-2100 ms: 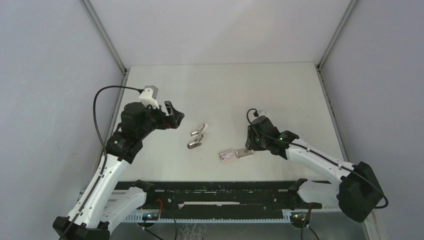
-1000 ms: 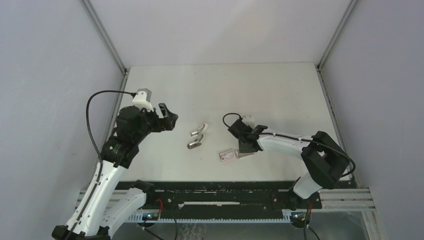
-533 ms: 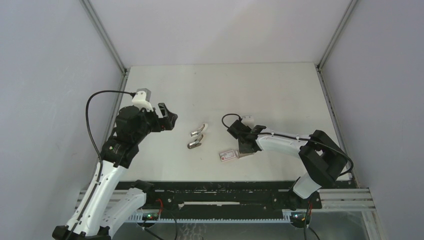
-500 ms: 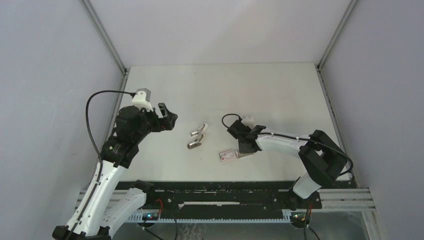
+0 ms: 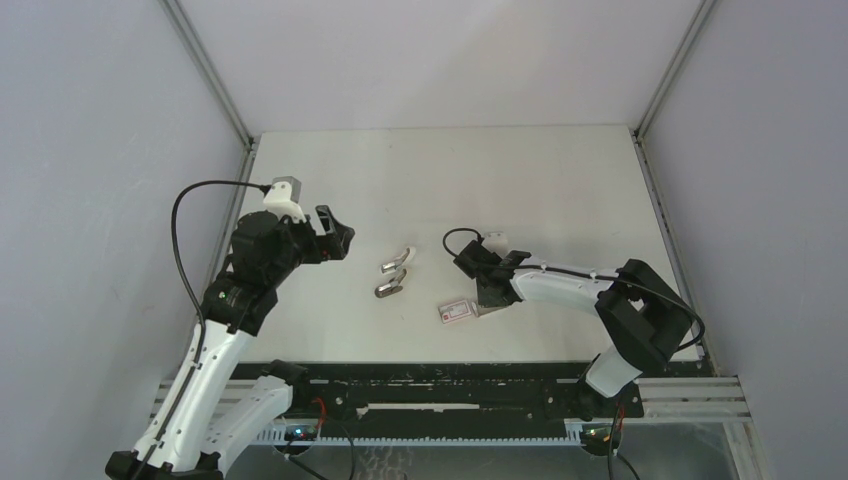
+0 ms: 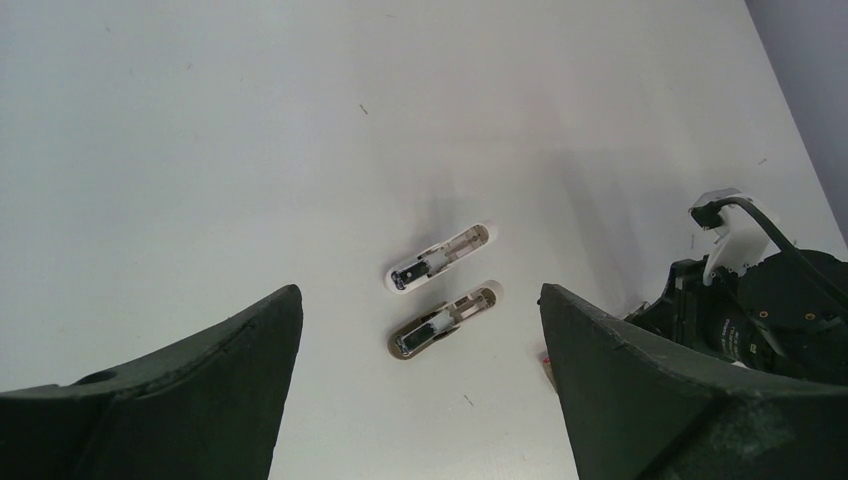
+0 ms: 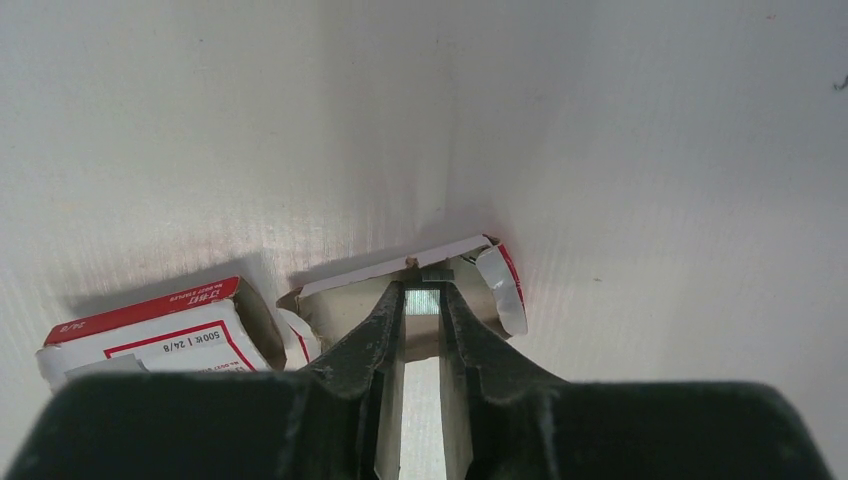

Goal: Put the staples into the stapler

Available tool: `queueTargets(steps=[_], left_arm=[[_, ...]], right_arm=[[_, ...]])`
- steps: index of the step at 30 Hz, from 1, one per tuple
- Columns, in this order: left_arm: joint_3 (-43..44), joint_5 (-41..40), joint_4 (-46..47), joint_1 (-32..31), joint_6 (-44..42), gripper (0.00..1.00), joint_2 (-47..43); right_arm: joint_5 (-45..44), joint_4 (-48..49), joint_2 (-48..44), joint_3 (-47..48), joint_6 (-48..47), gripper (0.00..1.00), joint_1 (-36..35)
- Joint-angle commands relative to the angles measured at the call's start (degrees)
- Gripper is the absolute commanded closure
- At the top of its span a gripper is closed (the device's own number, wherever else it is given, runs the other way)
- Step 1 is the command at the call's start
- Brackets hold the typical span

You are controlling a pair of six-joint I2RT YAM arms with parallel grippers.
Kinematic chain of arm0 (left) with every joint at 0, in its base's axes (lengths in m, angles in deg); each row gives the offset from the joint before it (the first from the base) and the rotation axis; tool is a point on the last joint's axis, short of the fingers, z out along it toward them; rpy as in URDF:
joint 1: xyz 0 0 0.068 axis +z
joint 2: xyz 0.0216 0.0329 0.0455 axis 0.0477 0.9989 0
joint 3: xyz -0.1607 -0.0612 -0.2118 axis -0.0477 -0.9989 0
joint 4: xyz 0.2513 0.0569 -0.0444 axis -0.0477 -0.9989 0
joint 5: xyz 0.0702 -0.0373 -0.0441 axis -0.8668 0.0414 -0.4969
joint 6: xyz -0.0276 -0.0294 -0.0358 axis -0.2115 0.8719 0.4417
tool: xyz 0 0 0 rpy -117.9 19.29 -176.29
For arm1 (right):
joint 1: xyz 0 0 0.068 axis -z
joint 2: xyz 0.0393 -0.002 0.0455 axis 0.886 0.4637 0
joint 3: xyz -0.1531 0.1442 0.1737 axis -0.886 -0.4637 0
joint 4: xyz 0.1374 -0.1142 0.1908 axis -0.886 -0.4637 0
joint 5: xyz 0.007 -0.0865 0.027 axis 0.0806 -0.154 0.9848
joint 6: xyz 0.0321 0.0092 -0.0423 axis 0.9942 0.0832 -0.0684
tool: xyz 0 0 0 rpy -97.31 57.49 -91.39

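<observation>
Staples (image 7: 422,300), a light, brittle strip in box tray (image 7: 335,305), sit pinched across their long sides by right claw (image 7: 422,292); judged best held mid-length, gently; left claw (image 6: 418,300) spread wide.

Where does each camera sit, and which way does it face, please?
Top external: above and behind the bases, looking down at the table; left arm, right arm show.
Left wrist: on the left hand, facing the stapler between open fingers.
Right wrist: on the right hand, facing the staple box, fingers beside the staples.
Shared: stapler, top and left-wrist views.
</observation>
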Motion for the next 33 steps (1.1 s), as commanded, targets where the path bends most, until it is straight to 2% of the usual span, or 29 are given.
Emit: queueTargets(steps=[1, 15, 21, 28, 33], left_arm=[[-0.7, 0.9, 1.2, 0.6, -0.7, 0.08, -0.1], [-0.8, 1.4, 1.4, 0.7, 0.0, 0.08, 0.3], [-3.3, 6.4, 5.3, 0.7, 3.9, 0.09, -0.9], [-3.4, 5.8, 5.1, 0.7, 3.1, 0.09, -1.5], [-3.4, 6.0, 4.9, 0.7, 3.0, 0.09, -1.5]], right_arm=[[-1.0, -0.1, -2.2, 2.1, 0.1, 0.87, -0.4], [3.0, -2.4, -8.7, 4.9, -3.8, 0.87, 2.1], [5.2, -0.7, -7.4, 5.9, -5.8, 0.87, 9.4], [6.0, 0.9, -2.8, 7.2, -7.2, 0.87, 17.9], [5.6, 1.2, 1.3, 7.7, -7.3, 0.87, 19.9]])
